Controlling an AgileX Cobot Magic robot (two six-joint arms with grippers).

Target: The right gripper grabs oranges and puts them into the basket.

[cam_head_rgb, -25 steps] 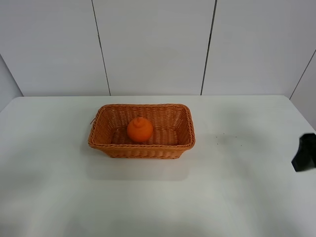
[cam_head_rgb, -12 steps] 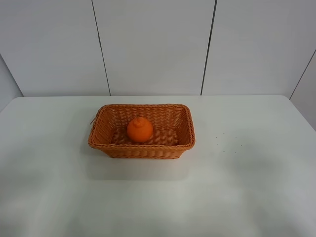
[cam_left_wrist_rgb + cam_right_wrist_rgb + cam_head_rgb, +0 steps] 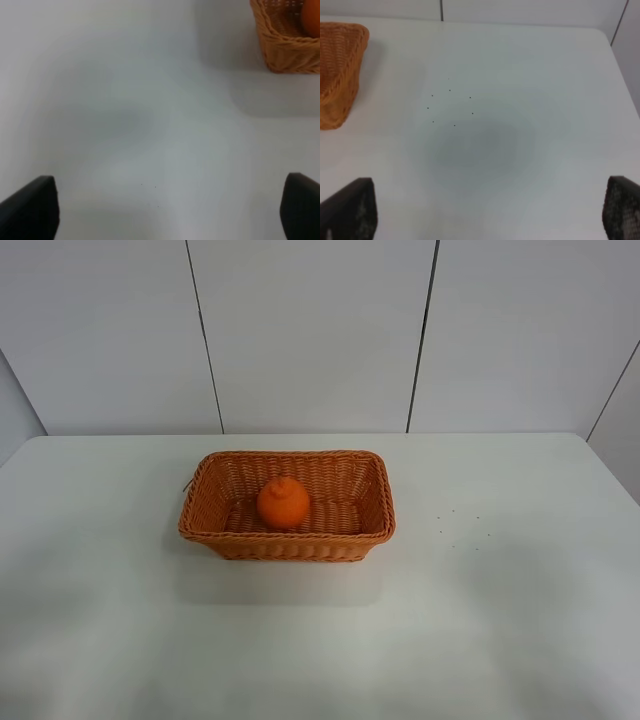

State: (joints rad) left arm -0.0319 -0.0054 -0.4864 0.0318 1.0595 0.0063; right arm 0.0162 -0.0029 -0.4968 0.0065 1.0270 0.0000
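Right gripper (image 3: 487,212) sits spread wide and empty; I only see its two dark fingertips at the lower corners of the right wrist view, over bare table (image 3: 530,60). It's out of the high view entirely. Left gripper (image 3: 167,210) is the same: fingers apart, nothing between them, tips at the lower corners of its view.

Orange (image 3: 283,503) lies inside the basket (image 3: 372,468), left of centre on the basket floor, knob up. Basket is in the middle of the high frame; its corner shows at the upper left of the right wrist view and the upper right of the left wrist view.

I'd call the task done: I see no other oranges anywhere on the table. Nothing left to pick that I can see.

Only other marks are small dark specks (image 3: 451,102) on the tabletop right of the basket. Nothing blocks either arm.
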